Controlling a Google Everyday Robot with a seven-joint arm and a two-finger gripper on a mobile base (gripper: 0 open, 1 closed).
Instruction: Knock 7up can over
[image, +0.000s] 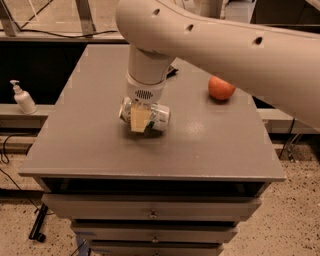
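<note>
The 7up can (160, 116), silver with green print, lies on its side near the middle of the grey table (100, 145). My gripper (142, 118) comes straight down onto it from the big cream arm overhead. It straddles the can's middle. One yellowish finger pad (138, 120) lies flat against the can's near side, and the far finger is hidden behind the can. The gripper is opening around the can, which rests on the tabletop.
A red apple (221, 88) sits at the table's back right. A dark object (171, 71) lies behind the arm. A white pump bottle (22, 98) stands on a ledge to the left. Drawers (150, 214) are below the front edge.
</note>
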